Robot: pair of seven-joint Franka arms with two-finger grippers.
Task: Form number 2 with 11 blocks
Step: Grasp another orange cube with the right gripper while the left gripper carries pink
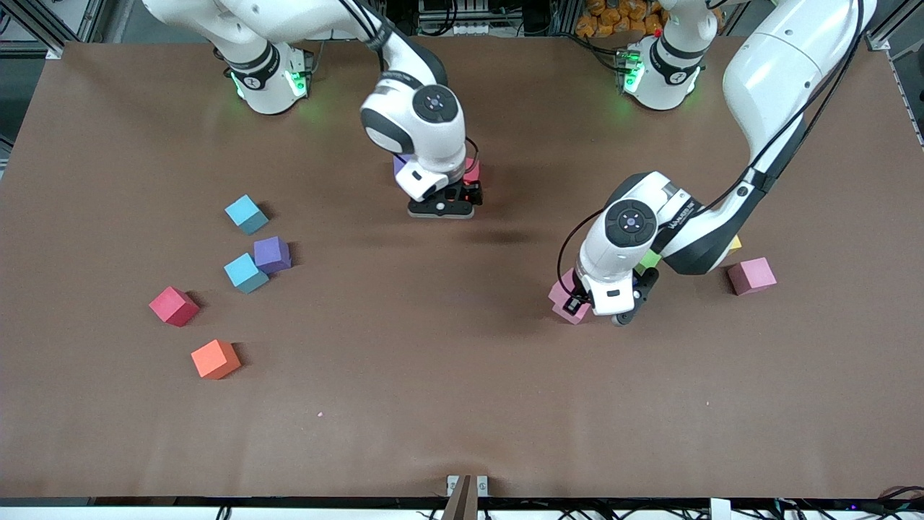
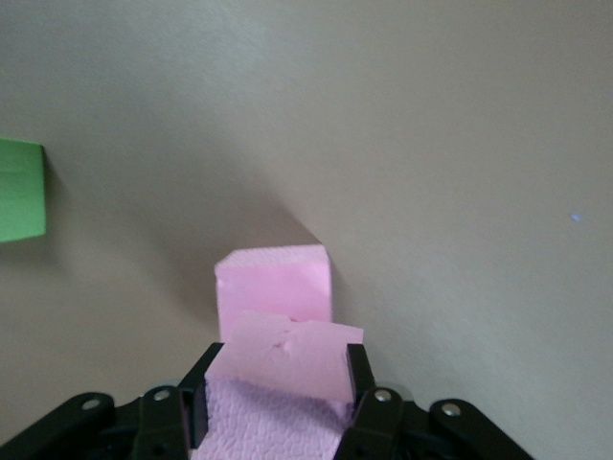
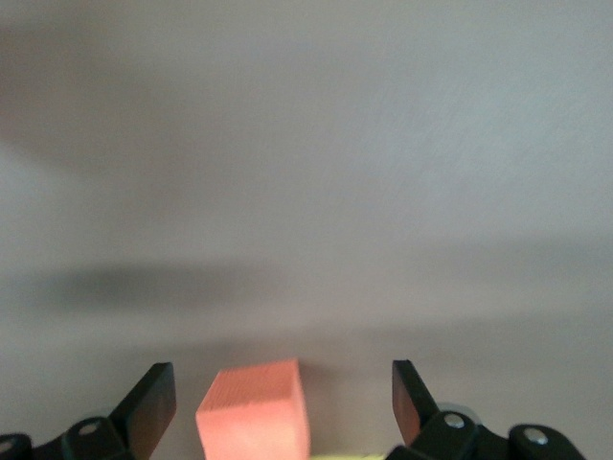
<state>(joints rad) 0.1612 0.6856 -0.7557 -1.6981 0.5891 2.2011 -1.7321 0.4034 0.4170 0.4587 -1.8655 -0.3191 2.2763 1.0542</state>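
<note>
Left claw (image 2: pixel 278 383) clamps pink block (image 2: pixel 287 359) — right claw (image 3: pixel 283 402) apart over orange block (image 3: pixel 254 412).

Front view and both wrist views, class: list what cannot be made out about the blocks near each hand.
- Front view: blocks under the right hand are mostly hidden by it; count and layout unclear.
- Front view: the left arm hides most of the green block.
- Right wrist view: the frame edge cuts off the orange block.

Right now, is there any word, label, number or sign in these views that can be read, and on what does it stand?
Left arm's forearm, above the left gripper: a line of dark print, too small to read.
The blocks, such as the orange block and the pink block in the left gripper: plain faces, no text.
Right gripper: no readable text.
Table: no text.
</note>
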